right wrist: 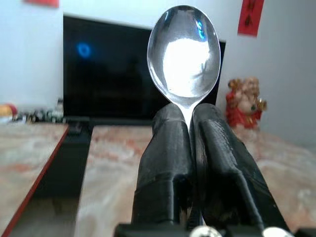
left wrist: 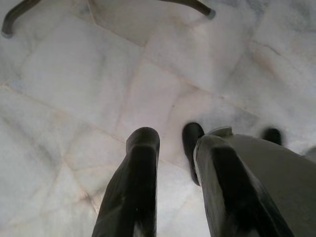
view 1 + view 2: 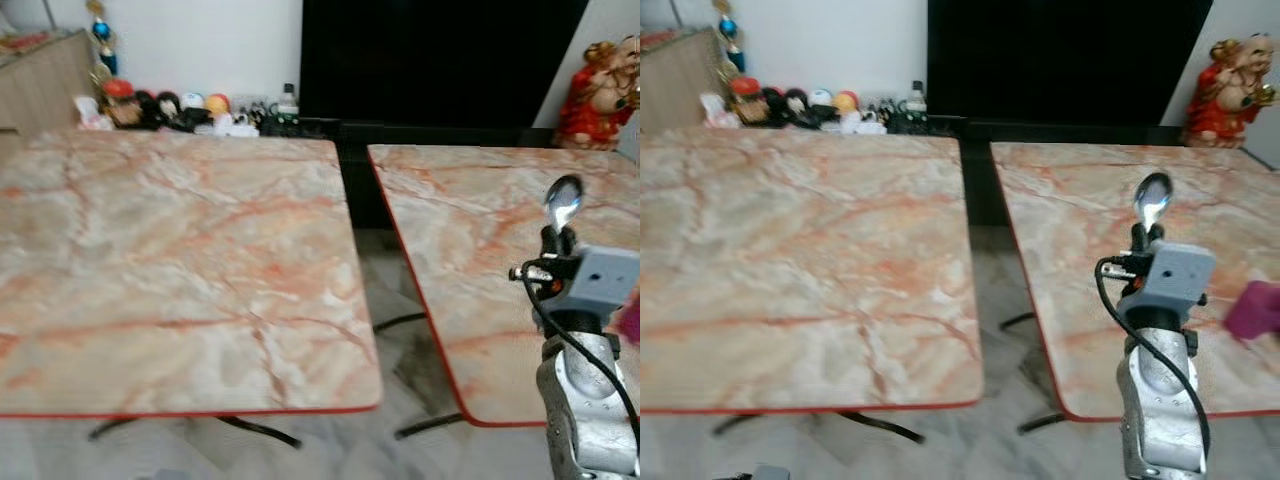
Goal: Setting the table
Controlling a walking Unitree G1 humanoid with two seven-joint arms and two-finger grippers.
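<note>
The right gripper (image 1: 190, 128) is clamped on one spoon (image 3: 1152, 202), held upright with its bowl above the fingertips and its long axis standing over the near part of the right-hand table (image 3: 1080, 230), the second of two marble tables (image 3: 180, 250). That tabletop lies straight below and ahead, so the right arm is plainly the nearer one. The left gripper (image 2: 170, 148) hangs towards the floor (image 2: 74, 89), fingers slightly apart and seemingly empty, and something magenta (image 3: 1252, 310) lies on the table just right of the arm.

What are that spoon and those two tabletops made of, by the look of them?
The spoon, clamped between the right gripper's black fingers, looks like polished metal, probably steel: its bowl mirrors the room brightly. The left table and right table have glossy pink-veined tops that look like marble, though the thin red edging suggests a printed laminate; the pictures cannot settle it.
</note>
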